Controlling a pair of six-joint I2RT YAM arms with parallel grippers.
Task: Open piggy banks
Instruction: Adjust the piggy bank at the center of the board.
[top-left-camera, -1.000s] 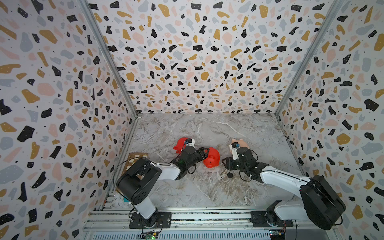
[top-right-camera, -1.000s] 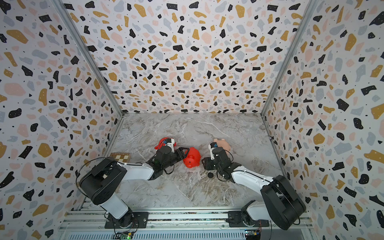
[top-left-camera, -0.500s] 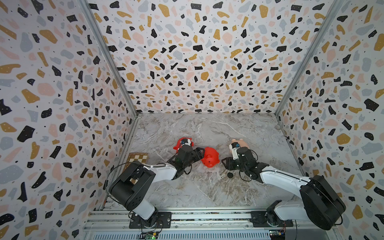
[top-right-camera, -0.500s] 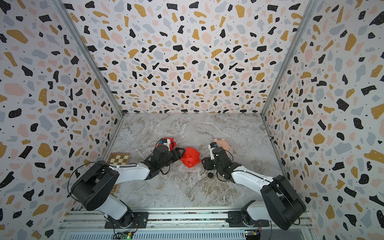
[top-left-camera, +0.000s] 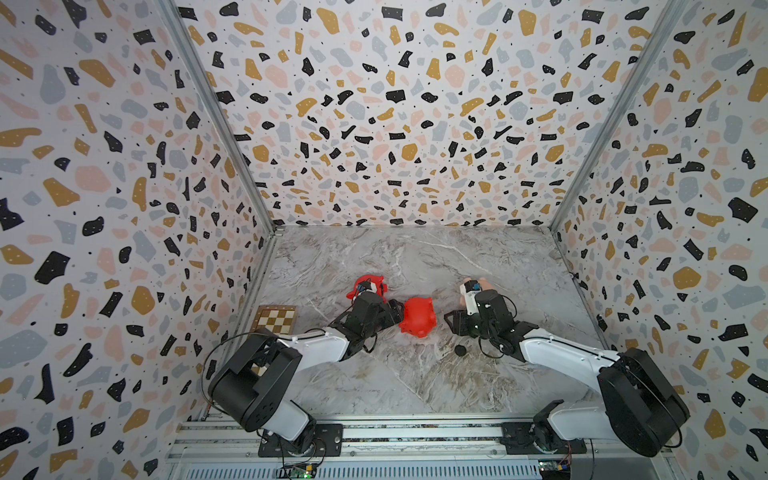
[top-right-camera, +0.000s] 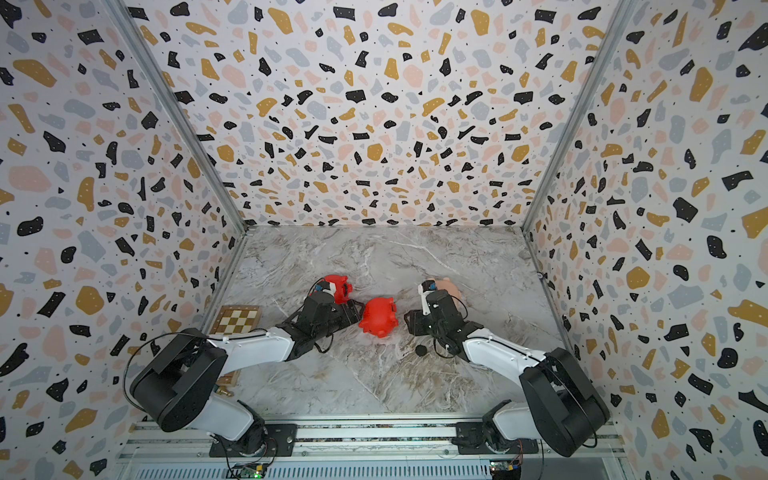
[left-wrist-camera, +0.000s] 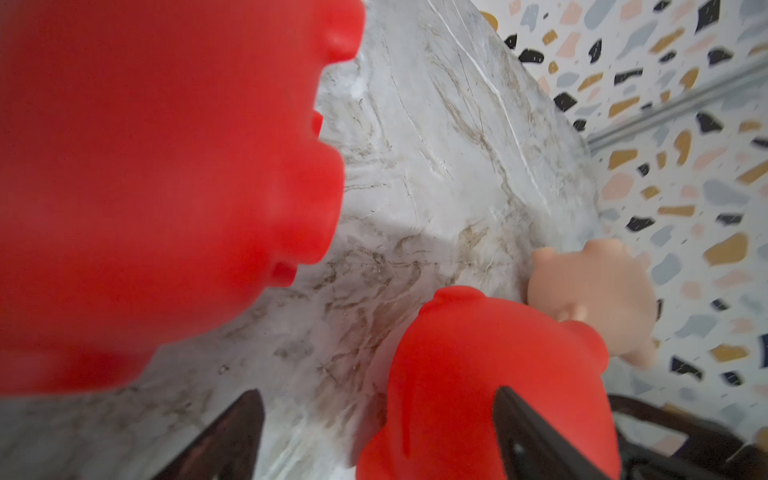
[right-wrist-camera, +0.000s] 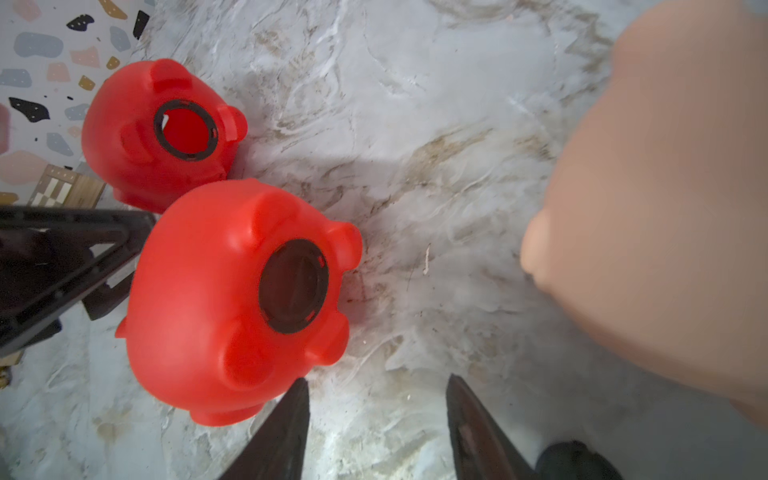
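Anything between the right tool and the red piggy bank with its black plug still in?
Nothing visible. Only bare marble tabletop lies between the right tool and that bright red plastic piggy bank, and its round black plug is exposed.

I have both arms stretched low toward the middle. My left gripper (left-wrist-camera: 378, 392) has its jaws spread wide, and my right gripper (right-wrist-camera: 378, 380) has its jaws parted.

Bare floor (right-wrist-camera: 436, 166) separates plugged red pig (right-wrist-camera: 208, 299) from peach pig (right-wrist-camera: 665, 208).
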